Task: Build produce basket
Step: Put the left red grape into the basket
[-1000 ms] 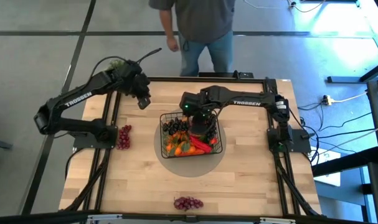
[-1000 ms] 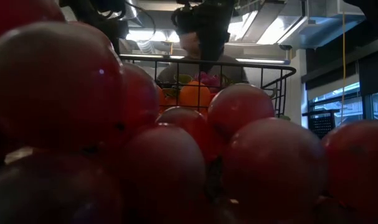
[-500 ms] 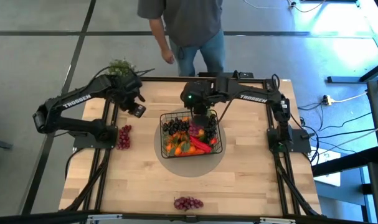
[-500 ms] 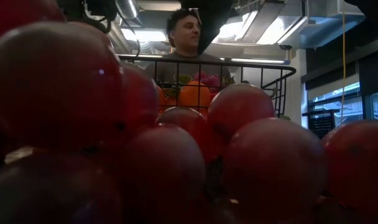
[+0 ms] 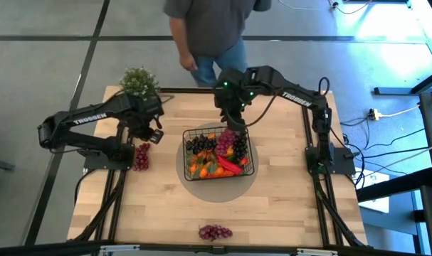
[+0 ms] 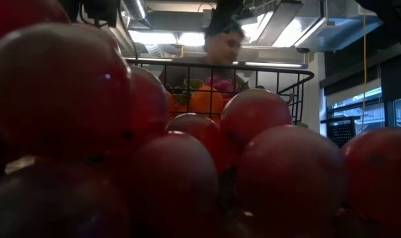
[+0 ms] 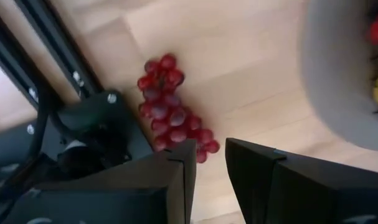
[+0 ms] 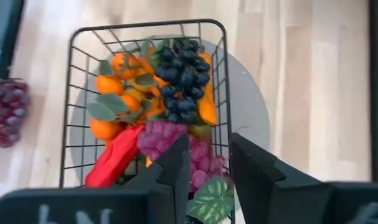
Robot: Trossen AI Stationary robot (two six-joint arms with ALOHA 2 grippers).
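Overhead view: evenly lit, sharp, with a blown-out bright patch on the floor at the upper right. Low view: dim and backlit by ceiling lights (image 6: 154, 38) — the near red grapes (image 6: 187, 165) fill the picture, dark and out of focus. Left wrist view: soft in places, with the fingers and red grapes fairly clear. Right wrist view: bright, soft — fingers (image 8: 176, 174) blurred at the near edge.
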